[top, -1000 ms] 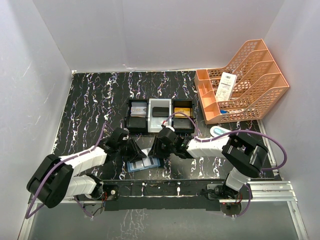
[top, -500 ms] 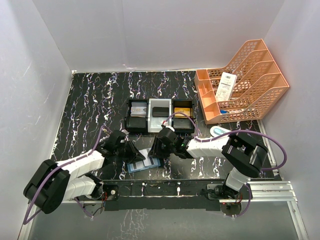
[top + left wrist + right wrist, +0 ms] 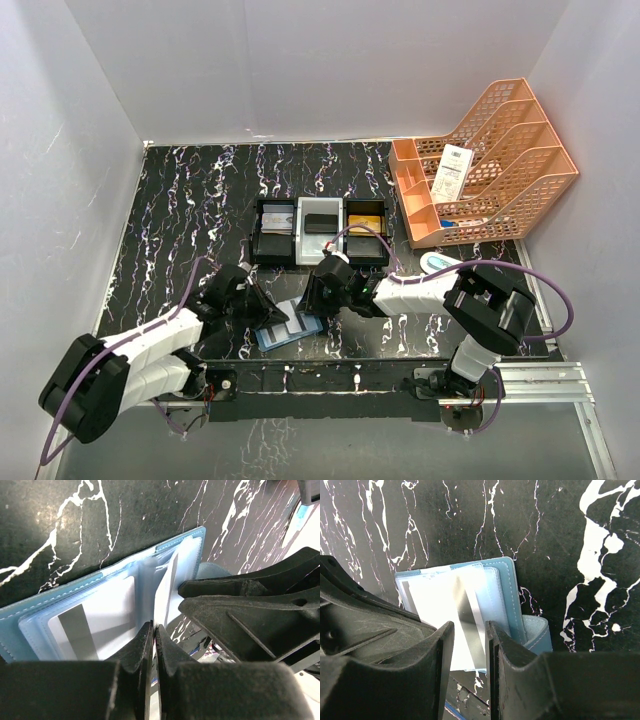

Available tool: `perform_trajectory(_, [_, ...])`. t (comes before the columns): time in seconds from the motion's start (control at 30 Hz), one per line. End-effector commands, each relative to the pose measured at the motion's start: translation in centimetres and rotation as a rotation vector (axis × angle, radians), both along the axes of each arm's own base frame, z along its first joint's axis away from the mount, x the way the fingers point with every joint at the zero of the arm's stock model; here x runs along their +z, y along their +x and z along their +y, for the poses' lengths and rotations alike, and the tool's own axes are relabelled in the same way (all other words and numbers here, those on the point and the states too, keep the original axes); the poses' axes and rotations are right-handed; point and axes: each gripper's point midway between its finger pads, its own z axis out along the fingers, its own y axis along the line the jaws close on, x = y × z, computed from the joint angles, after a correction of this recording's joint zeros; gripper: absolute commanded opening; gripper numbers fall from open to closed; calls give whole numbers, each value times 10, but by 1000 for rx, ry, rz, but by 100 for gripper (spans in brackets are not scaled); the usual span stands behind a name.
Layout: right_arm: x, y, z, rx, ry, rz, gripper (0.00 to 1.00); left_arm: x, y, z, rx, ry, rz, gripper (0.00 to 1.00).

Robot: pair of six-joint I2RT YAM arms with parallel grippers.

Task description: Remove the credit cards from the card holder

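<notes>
The small teal-blue folding card holder (image 3: pixel 287 331) lies spread open, pockets up, on the black white-veined counter (image 3: pixel 190 220). It is close to the near edge, between the two arms. A greyish-white plastic card (image 3: pixel 95 625) with a dark stripe sits flat inside one clear pocket. Beside it what I take for a thin white card (image 3: pixel 167 585) stands up out of the leaves, though it could be a pocket leaf.

The left pincer (image 3: pixel 153 628) is pinched right shut on the bottom edge of that white card. It lies low to the counter, I'd judge so that it can draw the card sideways out of its pocket. The right pincer (image 3: pixel 468 629) is set against the holder from the other side, jaws partly apart and most likely gripping it. Its tips seem to hold the open panel, probably to pin the holder against the pull.

Behind, a little apart, a black-and-white three-compartment tray (image 3: pixel 258 235) holds a greyish card (image 3: pixel 277 225), a black card (image 3: pixel 320 222) and a gold card (image 3: pixel 366 222), so most of the job looks done. Farther right stands an orange plastic file rack (image 3: pixel 500 170).
</notes>
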Motion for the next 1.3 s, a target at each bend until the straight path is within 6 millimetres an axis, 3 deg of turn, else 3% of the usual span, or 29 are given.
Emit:
perform_trajectory(0.0, [-33,-13,-31,-4,-133,51,30,-3,-10,7,3,24,30,0])
perform_trajectory(0.3, [-15,-7,-22,19,-81,-5,30,-2,-13,15,-17,81,23,0])
perform_trajectory(0.4, [6,-1,-11,66,-29,-67,31,-1,-12,14,-18,78,19,0])
perform_trajectory(0.57, [58,5,15,151,112,-176,36,1,-9,13,-18,78,14,0])
perform_trajectory(0.67, [75,4,29,209,173,-207,39,2,-8,12,-17,72,13,1])
perform_trajectory(0.77, [69,0,40,263,180,-177,40,3,-7,10,-18,67,12,1])
perform_trajectory(0.9, [41,-3,42,249,145,-91,40,4,-6,10,-18,68,9,2])
perform_trajectory(1.07, [-3,-10,22,189,26,11,40,8,-5,6,-29,45,-1,9])
perform_trajectory(1.27, [-18,-16,6,149,-9,41,40,11,-5,-1,-51,0,-12,14])
